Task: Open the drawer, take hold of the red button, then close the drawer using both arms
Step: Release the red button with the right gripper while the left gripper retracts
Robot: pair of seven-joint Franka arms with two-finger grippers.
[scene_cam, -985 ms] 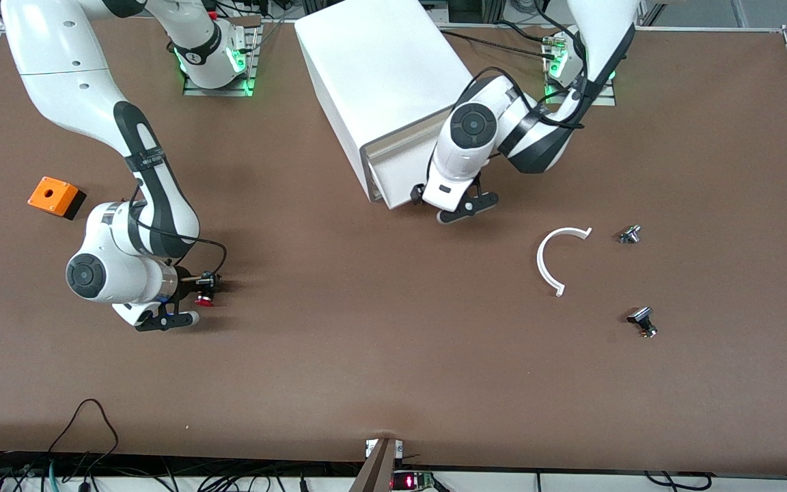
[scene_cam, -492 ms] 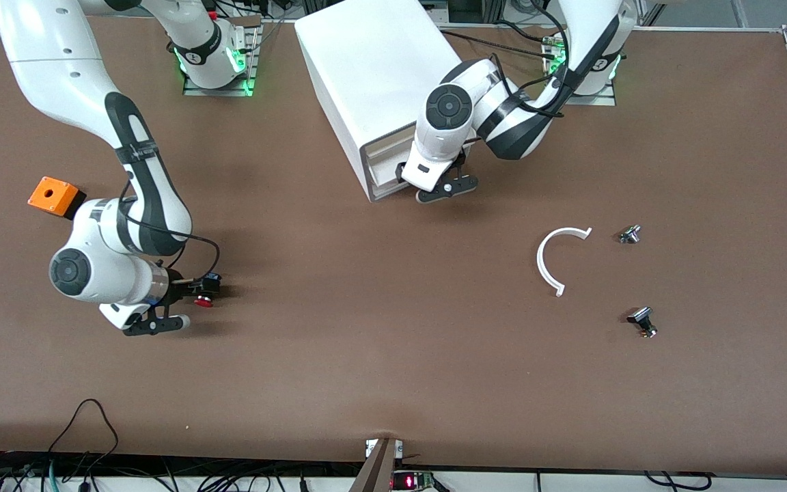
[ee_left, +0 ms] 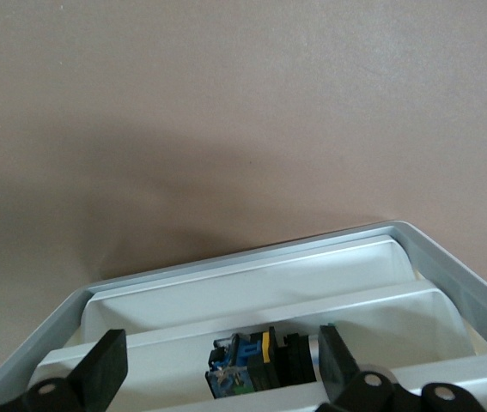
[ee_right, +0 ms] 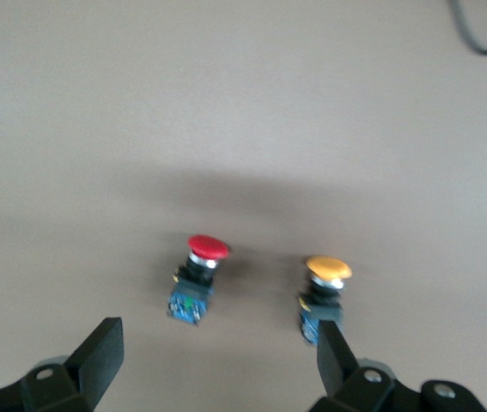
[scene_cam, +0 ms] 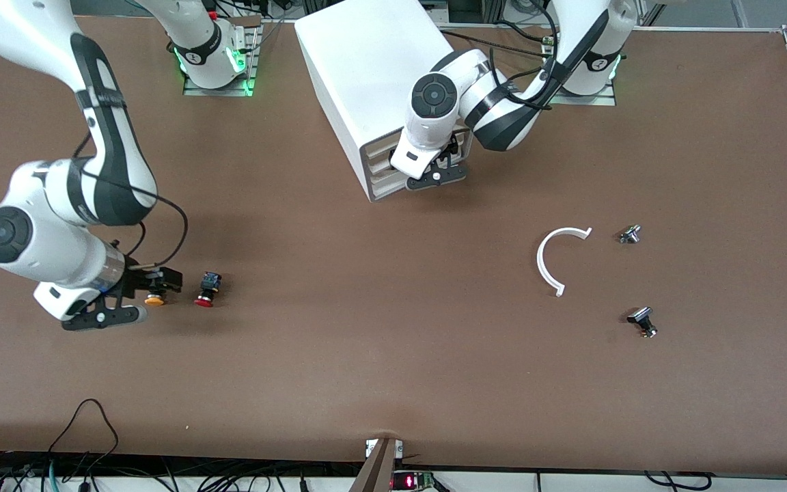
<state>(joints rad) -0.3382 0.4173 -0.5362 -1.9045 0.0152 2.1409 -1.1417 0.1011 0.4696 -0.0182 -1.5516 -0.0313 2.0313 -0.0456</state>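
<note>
Right end effector (scene_cam: 154, 290) spread wide, grasping nothing, over the brown counter (scene_cam: 366, 355) at the right arm's end. Red-capped button (scene_cam: 206, 290) lying free on the counter just beside that end effector's fingertips; orange-yellow-capped button (scene_cam: 155, 298) right under them, apart from the red one. Left end effector (scene_cam: 443, 166) released too, fingers (ee_left: 106, 365) parted at the front of the white cabinet (scene_cam: 380, 89), facing the drawer (ee_left: 252, 287), which sits pushed in, flush with the stacked drawer fronts
</note>
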